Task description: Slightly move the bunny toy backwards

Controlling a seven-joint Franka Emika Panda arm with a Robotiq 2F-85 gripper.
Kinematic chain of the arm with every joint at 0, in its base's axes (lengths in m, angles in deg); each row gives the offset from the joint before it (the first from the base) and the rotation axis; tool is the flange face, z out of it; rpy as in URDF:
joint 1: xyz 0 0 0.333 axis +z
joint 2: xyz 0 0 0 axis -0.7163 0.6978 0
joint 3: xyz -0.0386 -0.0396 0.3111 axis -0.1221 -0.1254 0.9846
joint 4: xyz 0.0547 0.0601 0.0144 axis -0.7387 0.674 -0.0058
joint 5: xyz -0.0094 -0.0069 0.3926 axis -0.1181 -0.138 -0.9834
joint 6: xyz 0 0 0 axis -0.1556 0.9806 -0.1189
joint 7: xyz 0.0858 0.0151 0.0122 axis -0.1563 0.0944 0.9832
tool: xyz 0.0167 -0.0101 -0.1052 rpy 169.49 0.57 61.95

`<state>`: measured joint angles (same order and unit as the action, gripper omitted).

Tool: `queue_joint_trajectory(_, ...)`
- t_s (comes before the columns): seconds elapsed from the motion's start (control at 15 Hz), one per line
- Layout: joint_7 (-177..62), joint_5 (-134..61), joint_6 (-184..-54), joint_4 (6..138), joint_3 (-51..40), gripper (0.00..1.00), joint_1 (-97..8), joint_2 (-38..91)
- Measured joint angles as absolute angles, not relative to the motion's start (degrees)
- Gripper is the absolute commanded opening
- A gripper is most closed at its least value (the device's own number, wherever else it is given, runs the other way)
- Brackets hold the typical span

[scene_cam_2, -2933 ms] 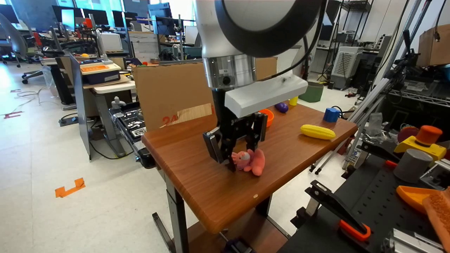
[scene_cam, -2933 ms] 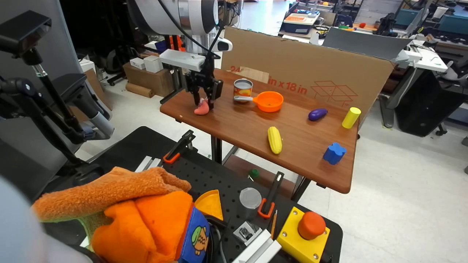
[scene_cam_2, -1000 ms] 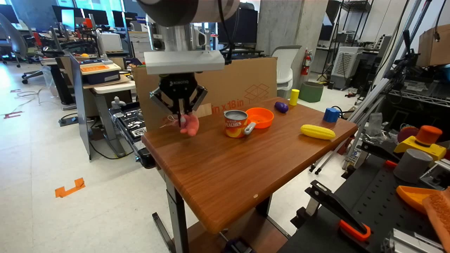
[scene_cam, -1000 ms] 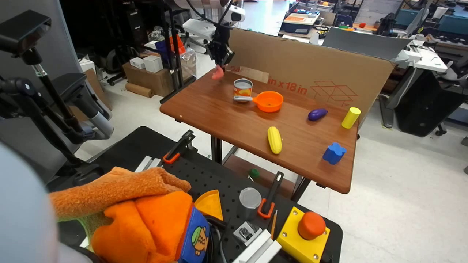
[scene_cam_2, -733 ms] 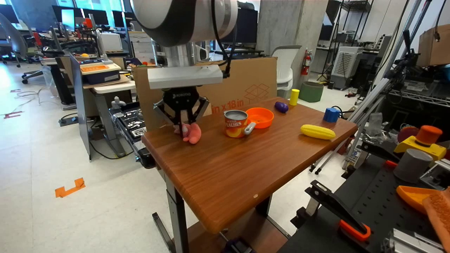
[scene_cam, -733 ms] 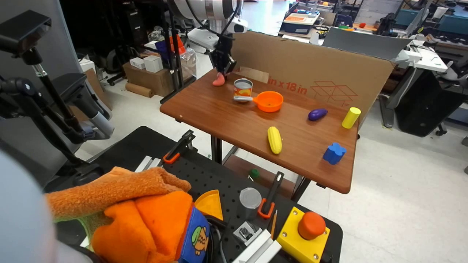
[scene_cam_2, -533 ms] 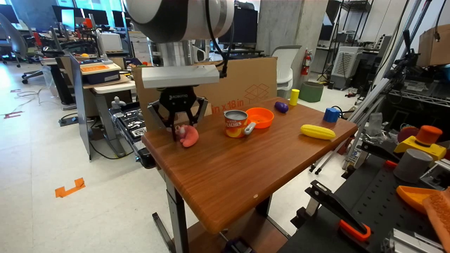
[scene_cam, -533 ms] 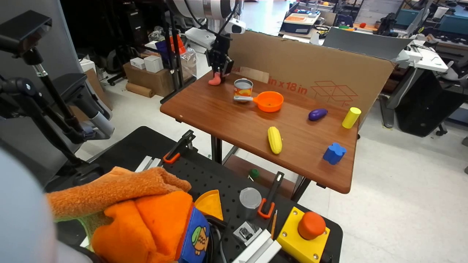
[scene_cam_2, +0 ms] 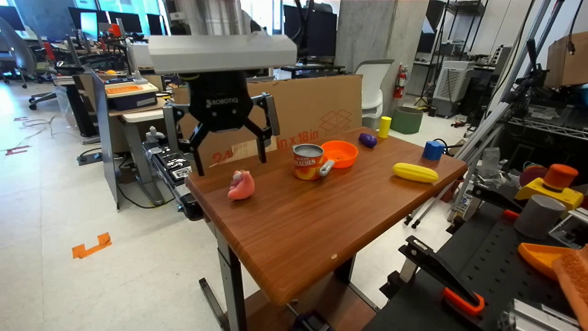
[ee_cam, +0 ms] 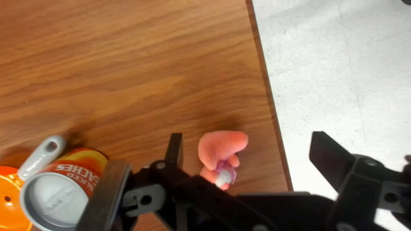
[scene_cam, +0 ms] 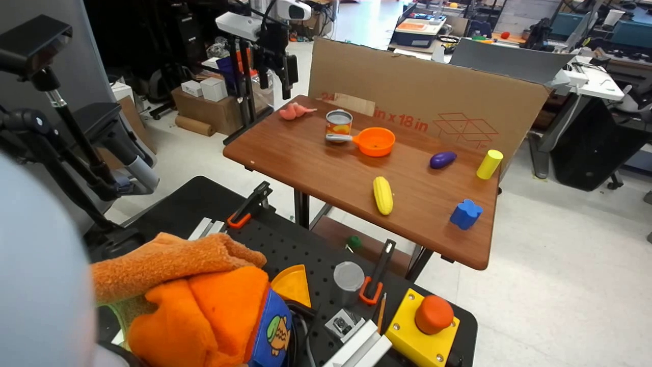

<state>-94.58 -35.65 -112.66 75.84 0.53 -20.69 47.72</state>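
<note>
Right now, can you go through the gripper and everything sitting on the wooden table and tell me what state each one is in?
Gripper: open, holding nothing
Bunny toy: lying on the table, not gripped
Can: standing upright
Pan: open side up
Corn: lying on its side
Eggplant: lying on its side
Yellow cylinder: standing on end
Blue block: standing, flower-shaped end up

Over pale flooring (scene_cam_2: 92, 285), a white office chair (scene_cam_2: 374, 80) stands before a concrete pillar (scene_cam_2: 365, 37), with bright windows (scene_cam_2: 128, 5) beyond.
</note>
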Motion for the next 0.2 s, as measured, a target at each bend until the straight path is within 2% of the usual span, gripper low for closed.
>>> queue_joint_trajectory(0.2,-95.78,-34.95,-112.3,80.85,0.4,1.0,-20.13,43.41)
